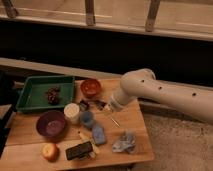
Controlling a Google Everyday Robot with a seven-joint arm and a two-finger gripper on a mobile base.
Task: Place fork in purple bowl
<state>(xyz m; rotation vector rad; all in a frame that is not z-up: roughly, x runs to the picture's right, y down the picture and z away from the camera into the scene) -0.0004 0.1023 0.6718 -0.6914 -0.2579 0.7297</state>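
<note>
While the purple bowl (50, 123) sits at the desk's (135, 116) left, the pincer (101, 105) hovers near the fork (114, 120); it is shut.

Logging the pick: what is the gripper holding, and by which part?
Cannot be told: the gripper hovers high near the fork, which looks flat on the table.

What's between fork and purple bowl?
Camera view: a white cup and a blue object sit between fork and purple bowl; gripper is beside the fork's far end.
</note>
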